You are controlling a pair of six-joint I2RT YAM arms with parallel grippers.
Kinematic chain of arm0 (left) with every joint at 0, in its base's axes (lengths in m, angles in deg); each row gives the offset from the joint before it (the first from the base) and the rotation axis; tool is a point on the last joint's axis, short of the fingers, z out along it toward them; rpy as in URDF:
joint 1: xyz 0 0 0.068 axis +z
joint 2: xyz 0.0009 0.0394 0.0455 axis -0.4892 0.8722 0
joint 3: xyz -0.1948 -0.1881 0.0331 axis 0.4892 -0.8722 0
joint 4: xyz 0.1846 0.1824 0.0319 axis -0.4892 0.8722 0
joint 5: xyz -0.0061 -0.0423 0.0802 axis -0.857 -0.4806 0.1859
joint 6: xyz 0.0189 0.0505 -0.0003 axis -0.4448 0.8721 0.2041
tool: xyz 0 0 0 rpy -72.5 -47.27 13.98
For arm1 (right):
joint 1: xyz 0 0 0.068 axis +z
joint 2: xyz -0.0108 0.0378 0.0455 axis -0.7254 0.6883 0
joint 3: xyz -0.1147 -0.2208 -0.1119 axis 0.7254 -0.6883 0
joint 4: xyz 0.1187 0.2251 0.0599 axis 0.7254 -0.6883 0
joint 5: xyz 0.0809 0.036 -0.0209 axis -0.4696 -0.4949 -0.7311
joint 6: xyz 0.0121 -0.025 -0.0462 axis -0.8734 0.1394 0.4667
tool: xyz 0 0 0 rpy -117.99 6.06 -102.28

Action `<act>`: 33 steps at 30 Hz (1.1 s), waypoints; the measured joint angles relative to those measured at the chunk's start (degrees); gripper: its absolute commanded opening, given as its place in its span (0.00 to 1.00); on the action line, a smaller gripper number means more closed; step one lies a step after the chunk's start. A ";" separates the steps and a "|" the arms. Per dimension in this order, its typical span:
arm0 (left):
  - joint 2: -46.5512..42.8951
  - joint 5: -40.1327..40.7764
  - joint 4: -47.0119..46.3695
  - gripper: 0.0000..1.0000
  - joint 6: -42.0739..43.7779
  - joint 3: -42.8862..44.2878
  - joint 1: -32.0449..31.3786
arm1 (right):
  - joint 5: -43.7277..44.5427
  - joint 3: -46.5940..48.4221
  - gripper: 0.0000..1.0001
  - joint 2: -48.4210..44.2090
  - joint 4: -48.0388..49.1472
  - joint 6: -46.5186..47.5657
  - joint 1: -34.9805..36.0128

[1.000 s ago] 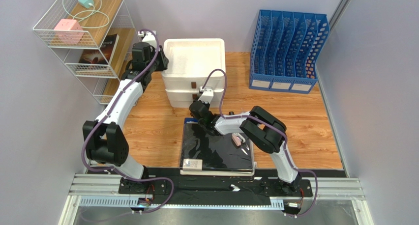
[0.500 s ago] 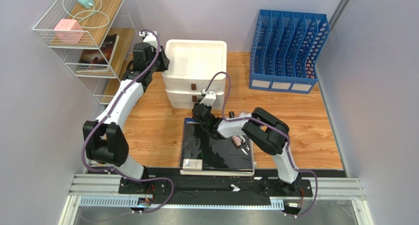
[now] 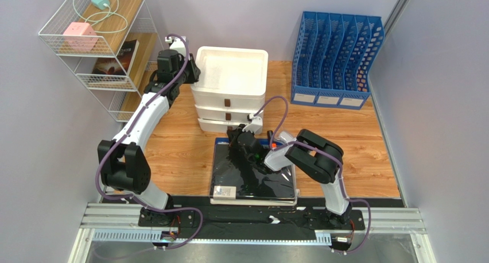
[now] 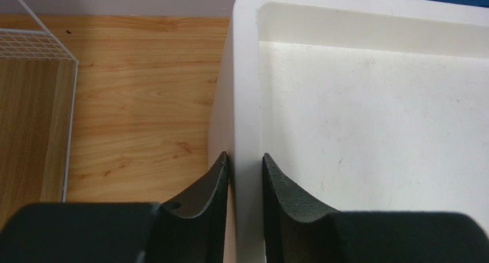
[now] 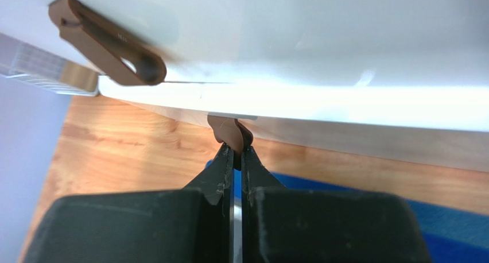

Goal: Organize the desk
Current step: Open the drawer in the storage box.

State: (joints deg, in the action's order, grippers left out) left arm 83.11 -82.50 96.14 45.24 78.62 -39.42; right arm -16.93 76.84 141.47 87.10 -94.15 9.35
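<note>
Tabletop [image 3: 172,142] of orange-brown wood fills the middle of the top view, from the arm bases at the near edge to the back wall. By these pictures the tidying is still in an early step.

A white drawer unit [image 3: 229,91] stands at the back centre. The left pincer [image 4: 245,159] is clenched on the left rim of its open top tray, one pad outside the wall and one inside, which looks like a hold to steady the unit. The right pincer [image 5: 236,154] is squeezed tight on the small brown tab handle [image 5: 231,134] of the bottom drawer [image 3: 215,125]. From above, that drawer front stands a little forward of the two above it, so it appears only partly open.

A black flat item [image 3: 252,182] with a pale label lies at the near edge, just in front of the drawers and partly under the right arm. It has not been put away. The blue file rack [image 3: 336,56] at the far right looks empty. The wire shelf [image 3: 97,45] on the left already carries a pink cube, a small teal item with a cord, and a book.

What seems left: opening the drawer fully, stowing whatever belongs inside, closing it, and finding a place for the black item.
</note>
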 measured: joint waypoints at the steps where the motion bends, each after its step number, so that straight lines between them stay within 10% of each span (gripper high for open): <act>1: 0.02 0.02 0.02 0.30 0.00 0.02 0.00 | -0.70 -0.83 0.00 0.00 1.29 -0.94 0.04; 19: 3.52 0.00 1.84 0.30 -0.28 4.48 -0.20 | -1.66 -7.30 0.00 -7.06 1.14 -5.73 5.14; 26: 5.70 0.09 2.05 0.30 -0.39 6.86 -0.39 | -2.27 -4.68 0.40 -17.07 -16.92 -2.91 6.60; 33: 6.95 0.07 1.73 0.30 -0.39 8.11 -0.39 | 0.70 2.36 0.39 -26.34 -28.94 2.58 7.37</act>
State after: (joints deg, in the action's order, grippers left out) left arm 90.06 -82.44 97.86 44.85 86.73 -39.81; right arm -16.23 79.20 115.14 58.16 -91.58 16.72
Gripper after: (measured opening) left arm 0.301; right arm 0.398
